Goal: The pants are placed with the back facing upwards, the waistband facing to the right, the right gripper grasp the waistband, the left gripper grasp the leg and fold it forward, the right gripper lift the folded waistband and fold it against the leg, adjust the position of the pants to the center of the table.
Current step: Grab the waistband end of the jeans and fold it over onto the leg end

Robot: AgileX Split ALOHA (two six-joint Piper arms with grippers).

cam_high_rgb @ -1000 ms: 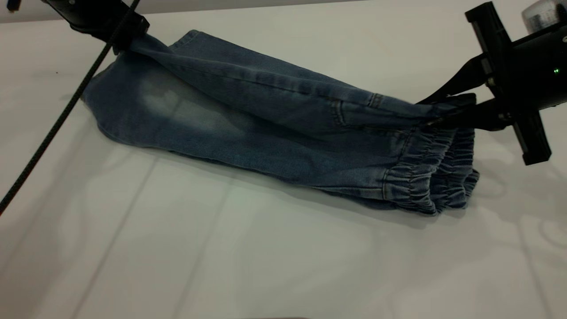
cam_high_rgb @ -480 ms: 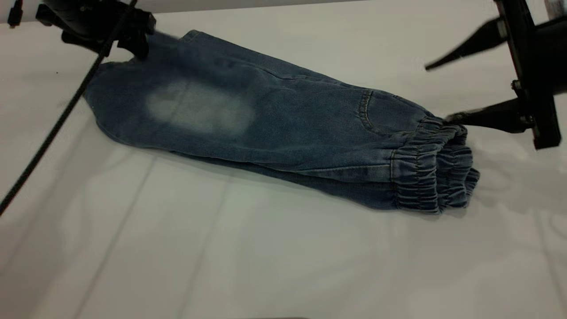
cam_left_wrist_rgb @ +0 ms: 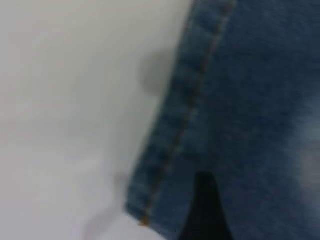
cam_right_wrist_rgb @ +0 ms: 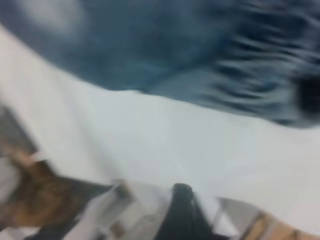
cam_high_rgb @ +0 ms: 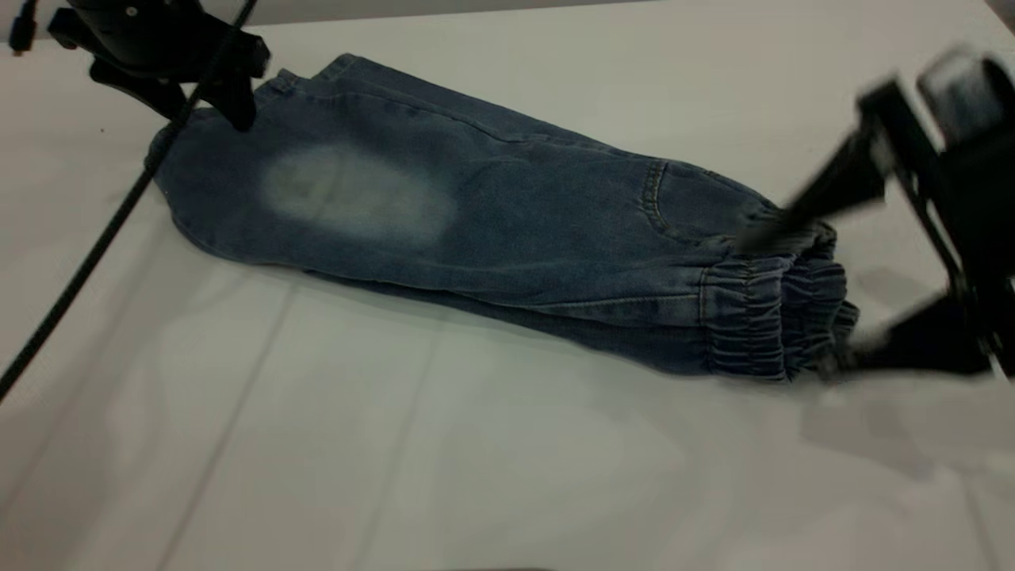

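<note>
The pants (cam_high_rgb: 492, 222) lie folded lengthwise on the table (cam_high_rgb: 476, 460), with a pale faded patch (cam_high_rgb: 357, 194) facing up. The leg hem (cam_high_rgb: 198, 135) points far left and the waistband (cam_high_rgb: 761, 325) points right. My left gripper (cam_high_rgb: 204, 111) hovers open just over the leg hem, holding nothing. In the left wrist view one finger (cam_left_wrist_rgb: 205, 210) shows above the denim (cam_left_wrist_rgb: 250, 100). My right gripper (cam_high_rgb: 793, 301) is open wide and blurred. One fingertip is at the waistband's far corner and the other at its near corner. The right wrist view shows the ruched waistband (cam_right_wrist_rgb: 260, 75).
A black cable (cam_high_rgb: 79, 262) trails from the left gripper down across the table's left side. A broad stretch of bare table lies in front of the pants. In the right wrist view the table edge (cam_right_wrist_rgb: 150, 185) shows, with brownish clutter (cam_right_wrist_rgb: 40, 195) beyond it.
Both grippers let go of the lifted layer, which dropped flat onto the lower half. The right gripper opened, rose, then swung down so its jaws straddle the waistband end.
</note>
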